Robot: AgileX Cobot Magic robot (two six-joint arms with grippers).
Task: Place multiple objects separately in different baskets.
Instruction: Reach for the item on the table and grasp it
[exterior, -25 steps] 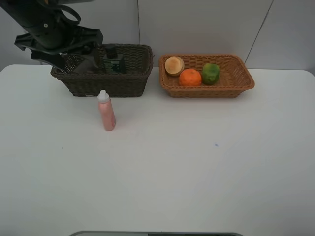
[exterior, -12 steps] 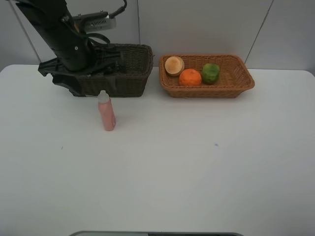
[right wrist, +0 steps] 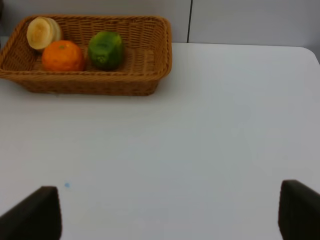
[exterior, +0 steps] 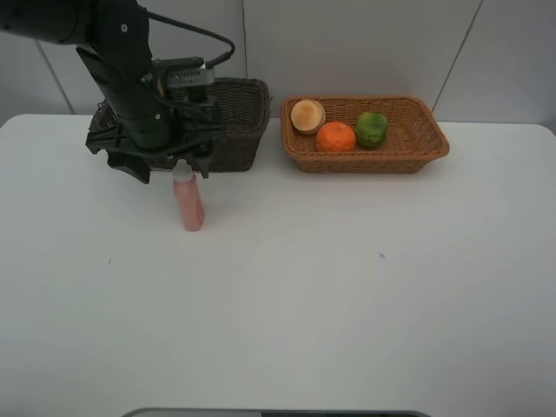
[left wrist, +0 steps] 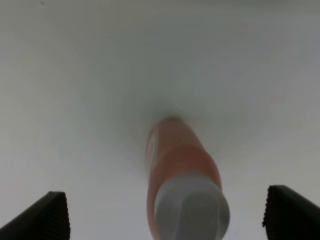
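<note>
Left wrist: pink bottle (left wrist: 182, 185) between open left hand (left wrist: 165, 215) fingers.

In the head view the left arm (exterior: 139, 95) hides most of the dark basket (exterior: 239, 122); in the left wrist view the pink bottle (left wrist: 182, 185) looks blurred, its cap cut off at the bottom edge.

Woven wicker baskets, dark (exterior: 239, 122) and tan (exterior: 408, 152); smooth matt white table (exterior: 347, 295); smooth plastic-looking pink bottle (exterior: 188, 204).

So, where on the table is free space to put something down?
The table is bare in front of the pink bottle and the tan basket, across to its right edge. It is crowded by the dark basket, where the left gripper hangs over the bottle.
</note>
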